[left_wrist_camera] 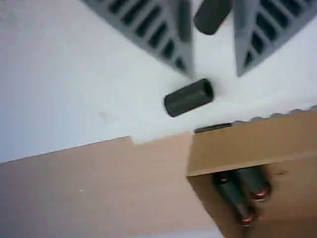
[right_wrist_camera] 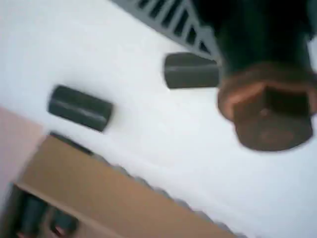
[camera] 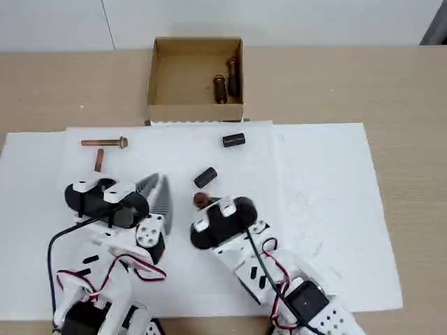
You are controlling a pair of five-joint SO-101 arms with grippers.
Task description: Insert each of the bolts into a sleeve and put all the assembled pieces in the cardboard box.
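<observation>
My right gripper (camera: 207,204) is shut on a bolt, whose copper hex head (right_wrist_camera: 267,111) sticks out over the white paper; the head (camera: 201,199) lies just below a black sleeve (camera: 204,176). A second sleeve (camera: 234,140) rests nearer the cardboard box (camera: 196,110), which holds two assembled pieces (camera: 226,82). My left gripper (camera: 160,184) stands open left of the near sleeve, apart from it. In the left wrist view that sleeve (left_wrist_camera: 212,15) shows through the gap of the gripper (left_wrist_camera: 214,69), and the far sleeve (left_wrist_camera: 188,97) lies beyond. A loose bolt (camera: 103,142) lies at the far left.
A short copper piece (camera: 99,160) lies beside the loose bolt. White paper (camera: 328,188) covers the middle of the wooden table, with bare room on its right side. The box front wall (left_wrist_camera: 247,144) stands just beyond the far sleeve.
</observation>
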